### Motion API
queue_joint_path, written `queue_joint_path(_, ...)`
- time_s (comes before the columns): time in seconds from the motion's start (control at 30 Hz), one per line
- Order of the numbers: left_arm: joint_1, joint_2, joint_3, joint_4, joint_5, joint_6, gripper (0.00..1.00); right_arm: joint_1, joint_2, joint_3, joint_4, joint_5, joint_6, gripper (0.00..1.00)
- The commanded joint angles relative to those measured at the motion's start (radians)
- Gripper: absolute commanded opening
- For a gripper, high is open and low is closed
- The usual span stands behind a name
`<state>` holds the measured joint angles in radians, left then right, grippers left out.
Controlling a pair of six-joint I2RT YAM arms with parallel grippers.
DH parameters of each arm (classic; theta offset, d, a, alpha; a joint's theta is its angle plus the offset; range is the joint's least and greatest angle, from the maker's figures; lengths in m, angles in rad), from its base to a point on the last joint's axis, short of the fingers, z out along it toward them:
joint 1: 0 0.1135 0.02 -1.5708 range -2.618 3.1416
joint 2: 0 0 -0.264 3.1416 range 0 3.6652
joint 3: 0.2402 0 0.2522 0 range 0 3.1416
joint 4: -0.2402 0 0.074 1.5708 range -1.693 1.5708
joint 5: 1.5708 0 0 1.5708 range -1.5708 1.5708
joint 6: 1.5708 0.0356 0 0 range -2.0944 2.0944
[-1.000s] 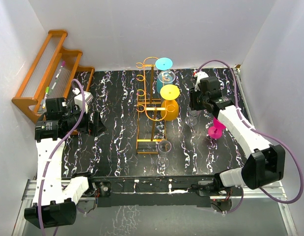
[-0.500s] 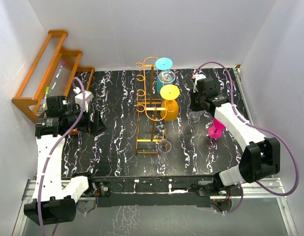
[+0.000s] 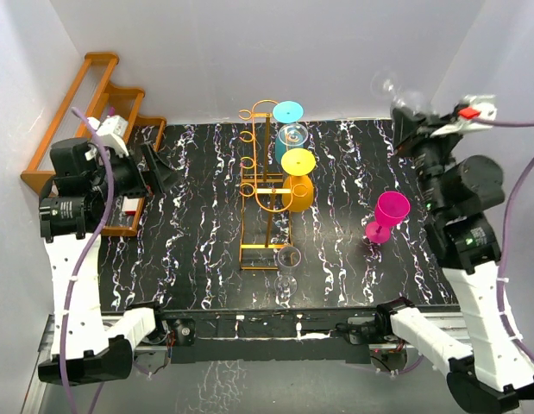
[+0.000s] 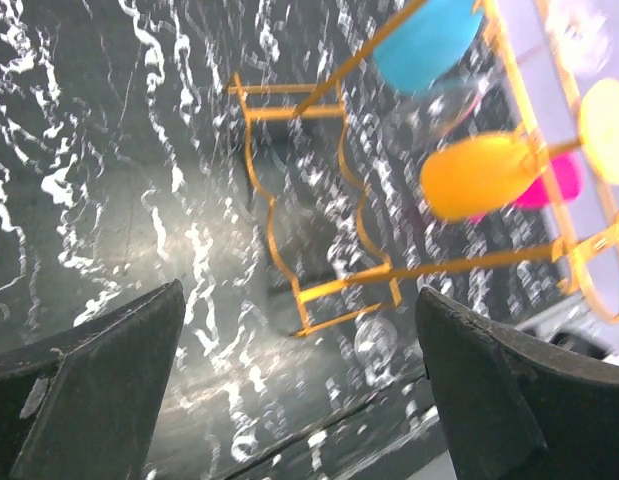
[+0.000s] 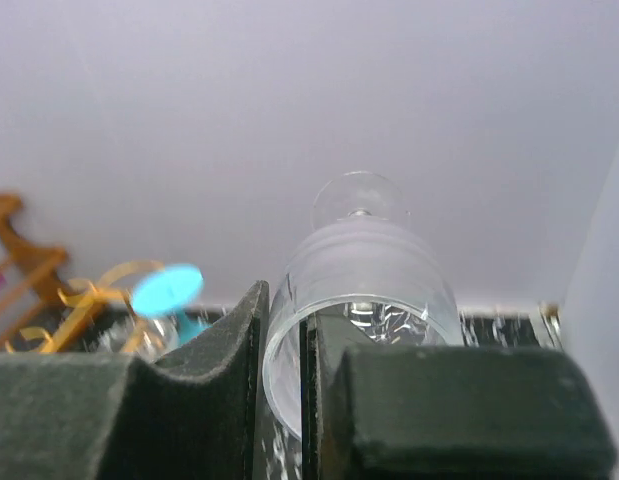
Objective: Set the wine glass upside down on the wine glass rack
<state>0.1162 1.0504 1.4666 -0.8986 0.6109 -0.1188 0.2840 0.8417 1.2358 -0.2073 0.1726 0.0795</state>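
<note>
Pinching the bowl wall of the wine glass (image 5: 361, 270) near its rim, the right hand (image 5: 284, 340) is seen high above the far right corner of the surface (image 3: 189, 241). The glass is clear and is clenched between the two dark fingers (image 5: 189, 400). In the right wrist view its round foot points up and away from the camera, towards the back wall. Whether one finger sits inside the bowl cannot be told for certain. The glass is carried in the air, well apart from the wine glass rack (image 3: 265, 207), which stands at the middle of the surface.

Three glasses are already hung upside down on the rack's right-hand side. A blue glass (image 3: 288, 111) is hooked at the far end, its foot uppermost. A clear glass and then a yellow glass (image 3: 298, 191) are hooked just nearer, each bowl below its foot. A third clear glass (image 3: 287, 259) is stood upright beside the near end of the rack's wire base. A pink glass (image 3: 389, 211) is stood on the surface to the right, near the right arm.

The left hand (image 4: 299, 330) is released, its fingers spread wide, and is held over the left part of the surface, beside the brown wooden shelf (image 3: 94, 95). Nothing is grasped by it.
</note>
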Motion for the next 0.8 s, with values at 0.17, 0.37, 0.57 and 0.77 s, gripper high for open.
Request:
queue_joint_path(0.17,0.007,0.011,0.041,0.418,0.15,-0.841,0.97,-0.001,0.32,0.51,0.009,-0.195,0.112,0.08)
queue_joint_path(0.37,-0.026,0.036,-0.042,0.699,0.119,-1.21,0.97,0.016,0.321,0.363,0.427,-0.524,0.146,0.08)
queue_joint_path(0.57,-0.14,0.142,0.066,0.81,-0.001,-1.366,0.97,0.199,0.352,0.295,0.605,-0.276,-0.126,0.08)
queue_joint_path(0.77,-0.229,0.325,0.328,0.804,-0.034,-1.37,0.97,0.581,0.474,0.176,1.029,0.008,-0.837,0.08)
